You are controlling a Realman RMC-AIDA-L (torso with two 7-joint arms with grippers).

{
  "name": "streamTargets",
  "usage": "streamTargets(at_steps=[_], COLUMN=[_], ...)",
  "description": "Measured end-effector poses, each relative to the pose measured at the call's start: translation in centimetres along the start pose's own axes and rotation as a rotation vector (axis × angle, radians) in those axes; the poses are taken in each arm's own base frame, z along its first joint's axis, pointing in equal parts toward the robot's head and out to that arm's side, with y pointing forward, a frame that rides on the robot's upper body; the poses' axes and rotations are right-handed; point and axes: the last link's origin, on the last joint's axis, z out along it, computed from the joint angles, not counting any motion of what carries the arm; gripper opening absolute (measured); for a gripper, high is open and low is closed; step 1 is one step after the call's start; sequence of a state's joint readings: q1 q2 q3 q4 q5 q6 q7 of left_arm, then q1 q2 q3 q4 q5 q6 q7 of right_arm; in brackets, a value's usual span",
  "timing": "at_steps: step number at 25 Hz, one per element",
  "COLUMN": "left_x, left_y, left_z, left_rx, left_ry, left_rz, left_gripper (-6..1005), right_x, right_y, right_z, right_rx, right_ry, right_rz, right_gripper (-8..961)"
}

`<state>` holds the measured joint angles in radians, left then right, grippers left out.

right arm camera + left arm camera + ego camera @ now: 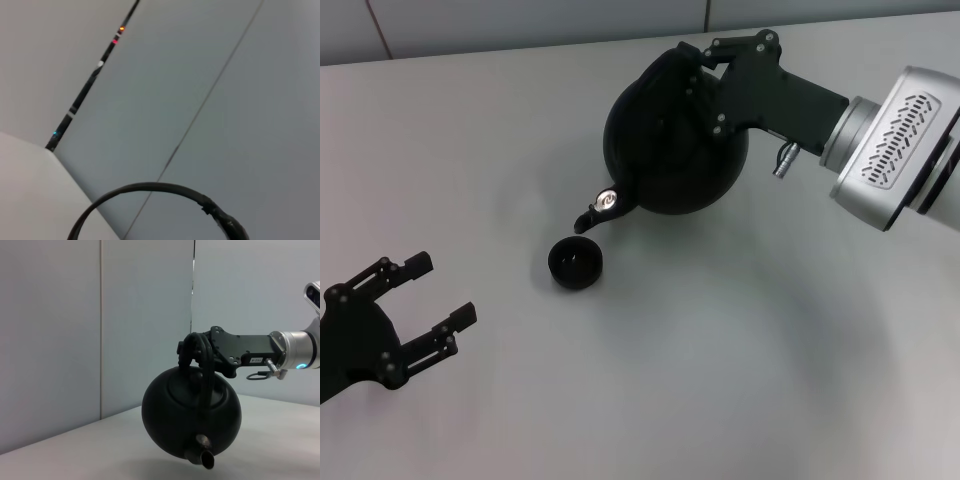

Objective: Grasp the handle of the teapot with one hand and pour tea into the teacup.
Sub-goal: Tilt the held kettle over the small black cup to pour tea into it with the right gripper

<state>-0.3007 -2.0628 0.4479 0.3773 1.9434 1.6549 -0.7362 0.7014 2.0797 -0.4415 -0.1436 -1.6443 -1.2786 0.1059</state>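
The black teapot [670, 150] hangs in the air, tilted with its spout [597, 212] down, just above and beside the small dark teacup [576, 262] on the table. My right gripper [705, 60] is shut on the handle [670, 62] at the teapot's top. The left wrist view shows the lifted teapot [190, 415], its handle [195, 347] in the right gripper [202, 352] and the spout [205, 457] pointing low; the teacup is out of that view. The right wrist view shows only the handle's arch [150, 190]. My left gripper [435, 295] is open and empty at the near left.
The grey table [740, 380] runs to a wall at the back [520, 25]. The right arm's silver forearm [900, 140] reaches in from the right.
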Motion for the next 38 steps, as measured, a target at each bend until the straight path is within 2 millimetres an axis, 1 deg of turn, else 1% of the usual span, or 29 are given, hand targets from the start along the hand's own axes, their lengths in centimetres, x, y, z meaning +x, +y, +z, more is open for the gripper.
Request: streamTargets(at_steps=[10,27,34,38], left_x=[0.0,0.0,0.1,0.1], left_y=[-0.1,-0.1,-0.1,-0.2], left_z=[0.1,0.2,0.3,0.3], left_rx=[0.0,0.005,0.009,0.01], left_ry=[-0.001,0.0,0.005,0.006], left_rz=[0.005,0.015,0.014,0.014], left_gripper=[768,767,767,767], right_x=[-0.4,-0.7,-0.7,-0.8], right_y=[-0.2,-0.5,-0.5,-0.5], right_z=[0.8,1.2,1.3,1.3], right_rx=[-0.052,-0.1,-0.1,-0.099], right_ry=[-0.009,-0.011,-0.013,-0.015], right_rz=[-0.087,-0.168,-0.166,-0.122], right_gripper=[85,84,82,82])
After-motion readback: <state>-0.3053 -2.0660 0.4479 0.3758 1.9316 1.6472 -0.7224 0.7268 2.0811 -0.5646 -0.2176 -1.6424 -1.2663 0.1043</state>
